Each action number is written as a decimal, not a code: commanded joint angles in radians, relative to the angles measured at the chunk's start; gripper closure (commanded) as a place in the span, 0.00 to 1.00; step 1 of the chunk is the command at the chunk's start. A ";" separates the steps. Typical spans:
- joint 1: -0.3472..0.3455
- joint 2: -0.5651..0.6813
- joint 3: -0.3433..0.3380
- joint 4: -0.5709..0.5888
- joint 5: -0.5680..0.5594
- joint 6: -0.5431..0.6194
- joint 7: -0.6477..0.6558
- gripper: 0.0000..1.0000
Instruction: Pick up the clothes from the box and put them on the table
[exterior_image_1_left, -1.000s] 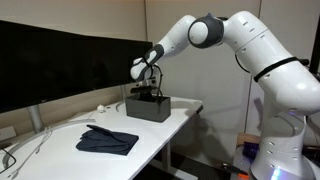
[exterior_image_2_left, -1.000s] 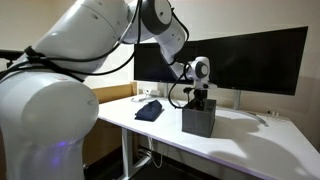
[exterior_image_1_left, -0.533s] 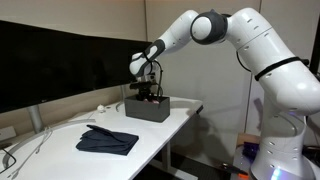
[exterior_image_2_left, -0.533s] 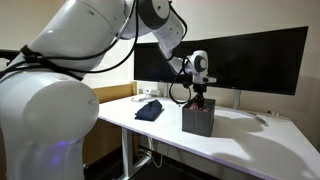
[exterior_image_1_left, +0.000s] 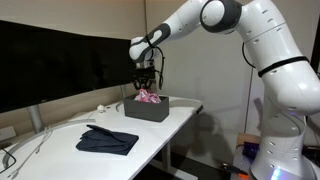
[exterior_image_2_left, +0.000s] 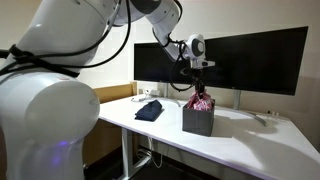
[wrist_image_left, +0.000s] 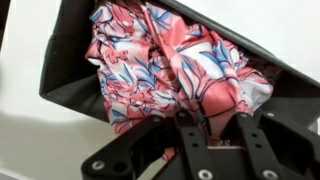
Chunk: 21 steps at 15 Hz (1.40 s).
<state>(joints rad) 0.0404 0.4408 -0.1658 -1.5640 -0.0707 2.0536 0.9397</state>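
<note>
Exterior view: a dark blue folded cloth (exterior_image_1_left: 107, 141) lies flat on the white counter (exterior_image_1_left: 60, 160).
Gripper (exterior_image_1_left: 147, 88): pinching the pink flowery cloth (exterior_image_1_left: 149, 97) from above.
Pink flowery cloth: partly out of the black square box (exterior_image_1_left: 147, 110), its lower part inside.
Black square box: near the counter's far end.
</note>
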 joint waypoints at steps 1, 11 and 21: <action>0.001 -0.099 0.015 -0.051 -0.034 -0.021 -0.050 0.91; 0.018 -0.206 0.068 0.017 -0.076 -0.085 -0.130 0.91; 0.065 -0.279 0.149 0.146 -0.119 -0.173 -0.229 0.91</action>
<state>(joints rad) 0.0981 0.1973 -0.0369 -1.4328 -0.1691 1.9165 0.7696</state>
